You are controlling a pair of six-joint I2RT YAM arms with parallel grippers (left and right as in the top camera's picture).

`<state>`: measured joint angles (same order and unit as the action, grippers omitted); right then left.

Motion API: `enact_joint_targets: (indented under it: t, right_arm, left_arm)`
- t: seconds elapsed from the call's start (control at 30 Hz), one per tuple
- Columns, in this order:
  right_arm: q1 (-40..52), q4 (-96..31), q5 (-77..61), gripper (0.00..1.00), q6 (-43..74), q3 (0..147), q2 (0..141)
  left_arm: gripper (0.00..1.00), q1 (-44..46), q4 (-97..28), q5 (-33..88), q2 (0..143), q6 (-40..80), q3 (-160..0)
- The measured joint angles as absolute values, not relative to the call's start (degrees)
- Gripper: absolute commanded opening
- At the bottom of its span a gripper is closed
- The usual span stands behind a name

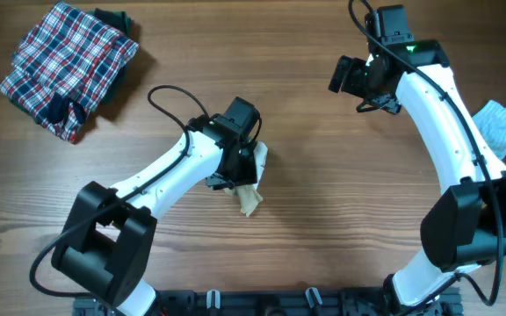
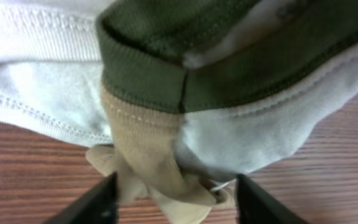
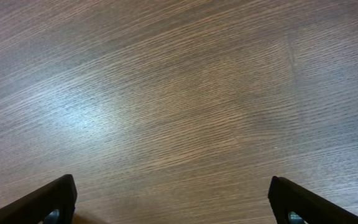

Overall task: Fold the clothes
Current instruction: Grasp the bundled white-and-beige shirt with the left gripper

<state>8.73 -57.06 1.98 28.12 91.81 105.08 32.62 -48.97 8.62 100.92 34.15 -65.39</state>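
Left gripper [image 2: 176,200] is down on the top [image 2: 272,134] at mid-table, jaws either side of its tan sleeve [image 2: 145,149], just below the olive edge [image 2: 166,56]. I can't tell whether they're pinching it. Right gripper [image 3: 173,205] hangs spread wide over bare table [image 3: 179,93]. Blue striped piece [image 1: 503,127] lies at the right edge, well apart from the top.
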Motion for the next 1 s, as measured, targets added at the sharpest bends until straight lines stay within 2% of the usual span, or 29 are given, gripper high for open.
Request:
enact_joint_targets:
  t: [0.07,0.13,0.4,0.5,1.0]
  right_arm:
    - [8.7,-57.3,2.0,1.0,28.1,91.8,105.1]
    - [8.7,-57.4,2.0,1.0,28.1,91.8,105.1]
    - [8.7,-57.6,2.0,1.0,28.1,91.8,105.1]
    - [8.7,-57.7,2.0,1.0,28.0,91.8,105.1]
    - [8.7,-57.6,2.0,1.0,27.7,91.8,105.1]
  left_arm:
    - [0.4,32.6,-49.0,8.6,101.0,34.0,-65.4]
    - [0.28,32.6,-49.0,8.6,101.3,33.7,-65.4]
    - [0.16,32.6,-49.3,8.4,101.8,32.4,-65.3]
    - [0.06,32.6,-50.4,8.4,101.8,32.0,-65.3]
    - [0.04,30.2,-49.2,4.9,96.4,28.8,-66.1]
